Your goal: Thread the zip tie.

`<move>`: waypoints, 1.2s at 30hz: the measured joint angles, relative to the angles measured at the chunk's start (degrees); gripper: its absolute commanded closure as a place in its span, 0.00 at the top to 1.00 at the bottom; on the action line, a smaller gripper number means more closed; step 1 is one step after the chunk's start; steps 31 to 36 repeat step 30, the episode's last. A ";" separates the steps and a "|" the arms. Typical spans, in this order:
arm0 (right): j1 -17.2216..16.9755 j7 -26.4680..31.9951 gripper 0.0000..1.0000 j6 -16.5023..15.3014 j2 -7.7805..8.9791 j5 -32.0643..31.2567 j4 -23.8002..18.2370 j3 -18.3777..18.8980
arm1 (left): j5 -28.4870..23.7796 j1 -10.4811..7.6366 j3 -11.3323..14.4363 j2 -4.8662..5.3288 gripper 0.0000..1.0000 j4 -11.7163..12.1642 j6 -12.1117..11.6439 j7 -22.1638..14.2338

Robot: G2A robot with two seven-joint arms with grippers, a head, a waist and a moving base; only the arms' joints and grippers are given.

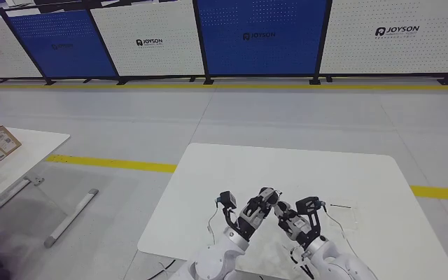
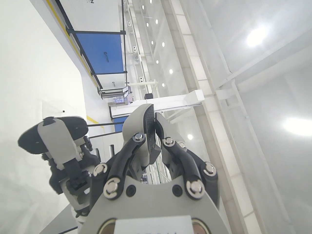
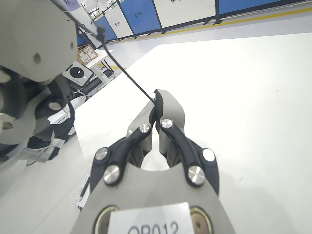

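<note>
Black zip tie (image 3: 132, 80) pinched above the white table (image 3: 243, 74).
Both arms are raised over the table's near edge, tips close together. The right gripper (image 3: 154, 96) is clamped on one strap end, and the strap runs in a bowed curve toward the left gripper (image 2: 154, 114). The left pads are pressed together; what they hold, cannot tell.

Matt black plastic zip tie (image 3: 129, 74); smooth white table (image 3: 231, 86)

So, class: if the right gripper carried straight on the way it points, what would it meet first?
Probably the bare white table; depth is unclear. The right gripper, shut on the zip tie, aims past the left arm.
</note>
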 measured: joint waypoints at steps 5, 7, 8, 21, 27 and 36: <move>-2.74 -3.72 1.00 -1.08 0.48 3.45 -1.33 3.79 | -0.82 -0.27 -0.80 -0.08 0.00 0.53 1.06 1.61; -4.55 -6.16 1.00 -1.96 0.77 5.22 -2.25 6.16 | -1.17 -0.14 -1.56 -0.03 0.00 0.76 1.38 2.19; -5.34 -7.22 1.00 -2.28 0.90 6.12 -2.69 7.26 | -1.22 -0.07 -1.90 0.00 0.00 0.92 1.64 2.53; -15.73 -18.12 1.00 -5.99 1.94 23.81 -7.81 23.49 | -5.61 -0.25 -7.26 0.13 0.00 8.58 1.88 6.31; -15.91 -18.00 1.00 -5.97 1.96 24.88 -8.03 23.82 | -8.13 -0.60 -7.67 0.07 0.00 9.78 1.94 4.82; -15.90 -18.00 1.00 -5.97 1.96 24.88 -8.03 23.82 | -8.08 -0.60 -7.67 0.07 0.00 9.77 1.94 4.87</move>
